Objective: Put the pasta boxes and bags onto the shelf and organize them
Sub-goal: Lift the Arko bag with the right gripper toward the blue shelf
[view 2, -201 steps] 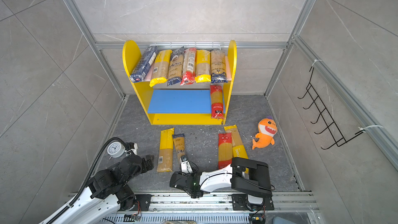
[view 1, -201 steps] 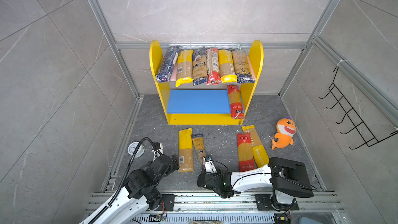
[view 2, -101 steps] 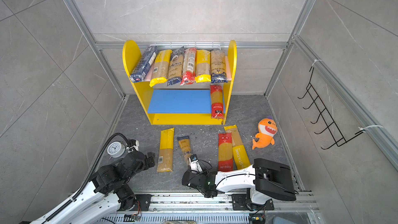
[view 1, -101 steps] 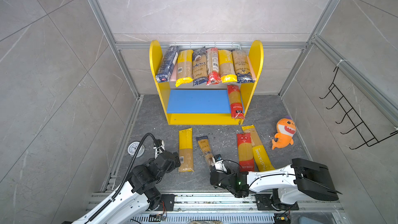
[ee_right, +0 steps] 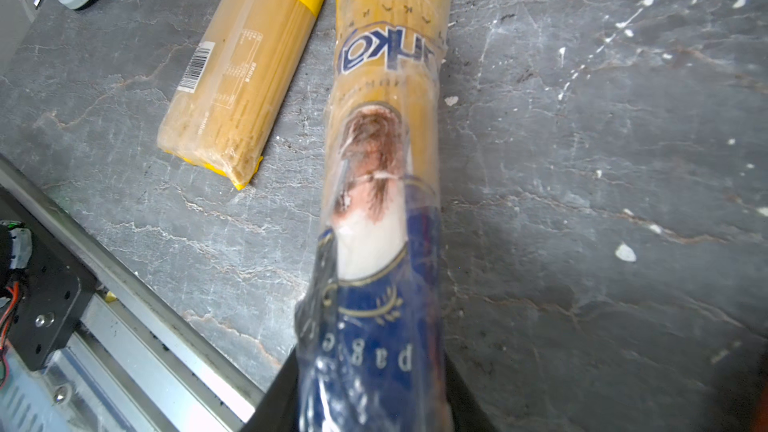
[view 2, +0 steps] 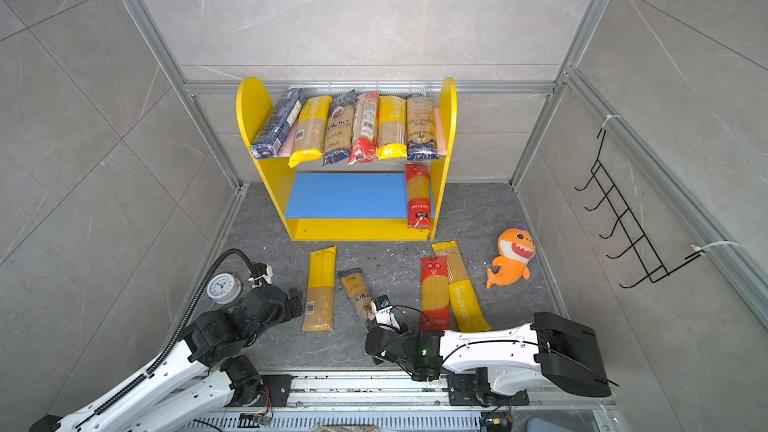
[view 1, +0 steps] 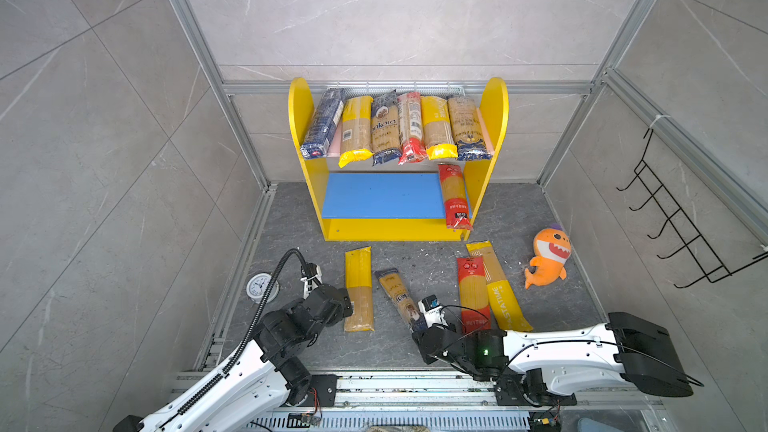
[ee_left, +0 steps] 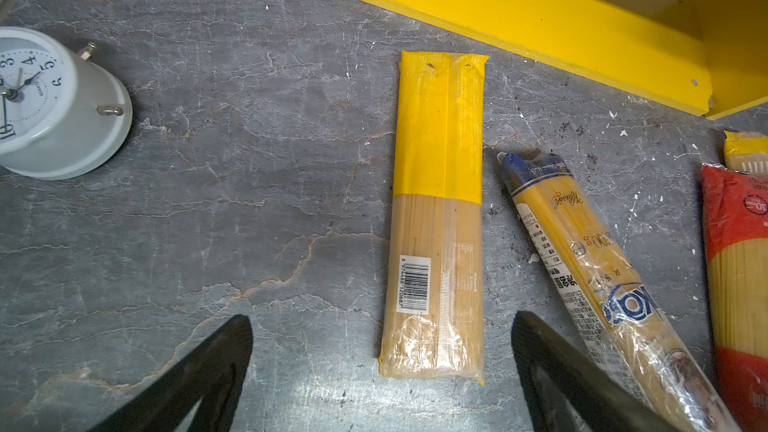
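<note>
My right gripper [view 1: 420, 326] [ee_right: 374, 392] is shut on the navy end of a clear pasta bag [view 1: 398, 292] [ee_right: 384, 126]; the bag angles away over the grey floor. My left gripper [view 1: 348, 305] [ee_left: 382, 342] is open low over the floor. The near end of a yellow-topped bag [view 1: 358, 284] [ee_left: 438, 209] lies below its fingers [ee_left: 226, 359], untouched. A red bag [view 1: 471, 288] and a yellow bag [view 1: 496, 284] lie side by side further right. The shelf [view 1: 297, 118] carries several packs on its upper board and one red bag [view 1: 454, 197] at the right of its blue board [view 1: 382, 195].
A small white clock [view 1: 258, 286] [ee_left: 54, 105] stands left of my left gripper. An orange plush shark [view 1: 548, 257] lies at the right. A black wire rack [view 1: 681, 218] hangs on the right wall. An aluminium rail [ee_right: 137, 326] runs along the floor's near edge.
My right gripper has moved to the right with the navy-ended bag, swinging the bag's near end that way. The left gripper has edged closer to the yellow-topped bag.
</note>
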Robot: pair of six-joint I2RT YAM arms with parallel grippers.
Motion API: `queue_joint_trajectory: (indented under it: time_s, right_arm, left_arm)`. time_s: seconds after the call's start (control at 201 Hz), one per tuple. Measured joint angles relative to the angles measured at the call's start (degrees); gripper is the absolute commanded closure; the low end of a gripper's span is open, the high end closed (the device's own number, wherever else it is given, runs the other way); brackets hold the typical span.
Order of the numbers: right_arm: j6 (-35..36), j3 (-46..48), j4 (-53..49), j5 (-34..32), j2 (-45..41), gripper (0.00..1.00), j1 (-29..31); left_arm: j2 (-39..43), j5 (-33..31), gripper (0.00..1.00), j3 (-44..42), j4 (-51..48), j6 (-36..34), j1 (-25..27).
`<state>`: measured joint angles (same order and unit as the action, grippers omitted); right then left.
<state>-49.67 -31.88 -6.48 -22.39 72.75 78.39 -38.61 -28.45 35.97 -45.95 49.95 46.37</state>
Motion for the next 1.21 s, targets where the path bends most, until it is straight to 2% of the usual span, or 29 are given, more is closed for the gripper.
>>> queue_joint_trajectory:
  time_s: [0.234, 0.702, 1.001, 1.205]
  right_arm:
    - [0.0, 2.8, 3.3, 1.0, -1.0, 1.00, -1.4]
    - [0.4, 4.8, 2.6, 3.8, -12.1, 1.00, -2.7]
    - [2.4, 4.6, -1.3, 3.8, -18.3, 1.00, -3.5]
    - [6.1, -0.1, -7.1, 3.4, -19.6, 1.00, -4.4]
  left_arm:
    - [-0.3, 0.0, 0.00, 0.5, 0.1, 0.0, 0.0]
    - [-1.8, -0.6, 0.00, 3.5, 0.1, -0.4, 0.0]
    - [-3.5, -1.4, 0.00, 6.8, -0.1, -0.8, 0.0]
    - [-4.3, -1.6, 0.00, 9.7, -0.3, -1.6, 0.0]
